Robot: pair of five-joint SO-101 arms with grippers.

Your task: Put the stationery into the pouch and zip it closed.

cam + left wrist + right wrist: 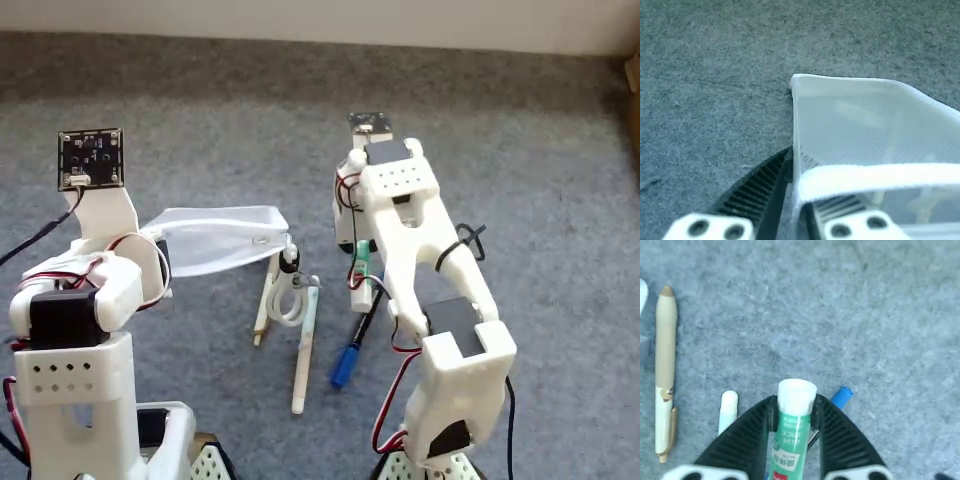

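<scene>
So the whole thing comes down to glue stick vs pouch mouth. The right tool (796, 405) is closed around the glue stick (790, 445), jaws hugging the green body on both sides. The stick lies across the fingers, with the white cap at the tips and the green body reaching back toward the base. I can't tell if the stick is touching the grey surface or just off it.

The pouch (215, 240) is the see-through mesh one, and it's up off the surface. The left tool (792, 170) is pinched shut on one end of it, right by the white zip band. From overhead the pouch sticks out sideways from the left arm toward the right arm, so its free end sits near the glue stick, off to that tool's left. I can't really see how wide the mouth is open.

My read is that the stick has to travel left and up. It probably also needs to turn so its long axis lines up with the pouch's length instead of pointing back toward the base, or the cap might catch on the zip edge. The right arm is the only one free to do it, since the left is busy holding.

A beige pen (665, 365), a white stick (728, 411) and a blue marker (345, 365) are lying on the surface between the arms, not yet packed.
</scene>
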